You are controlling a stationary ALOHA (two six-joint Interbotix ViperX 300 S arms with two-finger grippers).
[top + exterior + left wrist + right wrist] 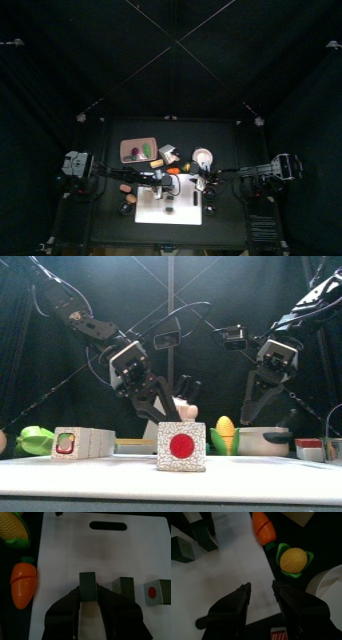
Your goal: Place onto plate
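Blocks, six: one green block (87, 587) clamped between the jaws of the left end effector (88, 598) above the white cutting board (100, 557); a second green block (124, 588) just beside that end effector; a block with a red dot (158, 592) further out on the same side; three more in a row at the board's left.

Carrot (24, 580), one, off the board's edge.

Corn (294, 561), one, ahead of the right end effector (261, 592), whose jaws stand slightly apart, holding nothing.

Plate (202, 156), one, on the surface beyond the board.
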